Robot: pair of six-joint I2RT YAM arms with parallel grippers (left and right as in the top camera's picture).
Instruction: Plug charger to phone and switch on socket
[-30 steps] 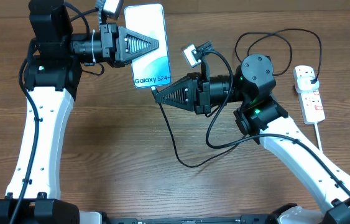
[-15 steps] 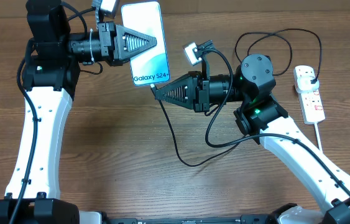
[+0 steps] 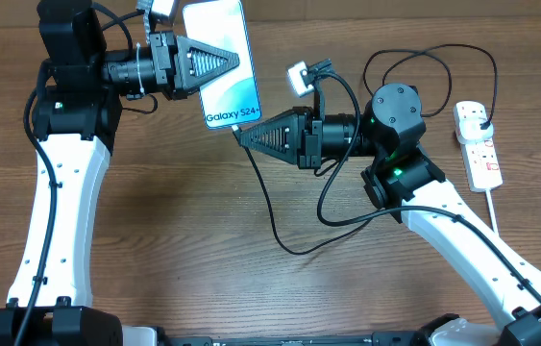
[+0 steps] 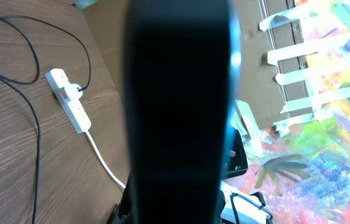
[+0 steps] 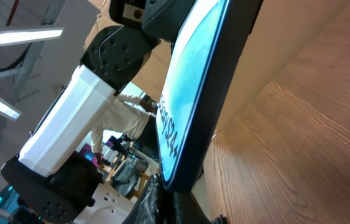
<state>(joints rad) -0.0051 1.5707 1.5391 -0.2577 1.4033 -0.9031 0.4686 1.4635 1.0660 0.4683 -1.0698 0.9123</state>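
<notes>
Left pincer pinches the phone, lifted over the counter; right pincer pinches the charger by its tip at the phone's lower edge. The socket lies on the counter, far right.

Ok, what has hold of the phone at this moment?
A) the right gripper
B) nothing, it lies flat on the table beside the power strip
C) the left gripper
C: in the overhead view the left gripper is clamped across the phone, while the right gripper only pinches the charger tip at the phone's lower edge.
</notes>
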